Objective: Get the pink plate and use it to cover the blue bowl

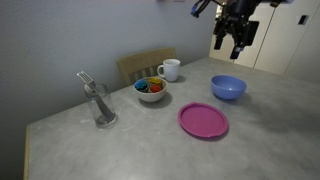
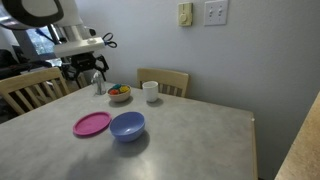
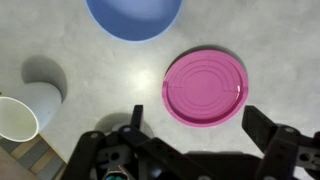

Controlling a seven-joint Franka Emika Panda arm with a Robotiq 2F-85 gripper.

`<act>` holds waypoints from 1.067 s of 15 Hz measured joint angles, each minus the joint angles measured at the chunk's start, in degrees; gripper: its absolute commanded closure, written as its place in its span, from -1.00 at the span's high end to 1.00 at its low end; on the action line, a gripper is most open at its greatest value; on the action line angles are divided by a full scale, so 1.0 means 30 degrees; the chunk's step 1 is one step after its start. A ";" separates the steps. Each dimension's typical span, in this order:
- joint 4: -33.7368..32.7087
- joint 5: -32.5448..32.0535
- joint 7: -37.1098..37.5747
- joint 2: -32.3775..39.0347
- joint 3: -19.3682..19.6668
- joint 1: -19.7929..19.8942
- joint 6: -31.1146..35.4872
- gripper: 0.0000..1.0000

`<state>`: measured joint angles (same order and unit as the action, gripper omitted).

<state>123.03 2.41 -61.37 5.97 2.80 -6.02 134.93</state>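
The pink plate (image 1: 203, 121) lies flat on the grey table, also in an exterior view (image 2: 92, 124) and in the wrist view (image 3: 204, 88). The blue bowl (image 1: 228, 87) stands upright right next to it, also in an exterior view (image 2: 127, 126) and at the top edge of the wrist view (image 3: 134, 17). My gripper (image 1: 230, 45) hangs high above the table, open and empty. It shows in an exterior view (image 2: 84, 71) too. In the wrist view its fingers (image 3: 200, 122) spread wide just below the plate.
A white bowl with colourful contents (image 1: 151, 89), a white mug (image 1: 170, 69) and a clear glass with utensils (image 1: 99, 103) stand on the table (image 1: 120, 150). Wooden chairs (image 2: 163, 80) stand at the table's edge.
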 measured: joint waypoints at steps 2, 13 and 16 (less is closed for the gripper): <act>-0.1194 0.0824 -0.1592 0.1695 -0.0619 0.0371 -0.0018 1.00; -0.3529 0.0827 -0.2925 0.5356 -0.2754 0.1233 -0.0374 1.00; -0.3529 0.0837 -0.2903 0.5362 -0.2840 0.1247 -0.0375 1.00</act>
<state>112.45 4.92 -70.08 22.06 -5.72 -2.28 133.80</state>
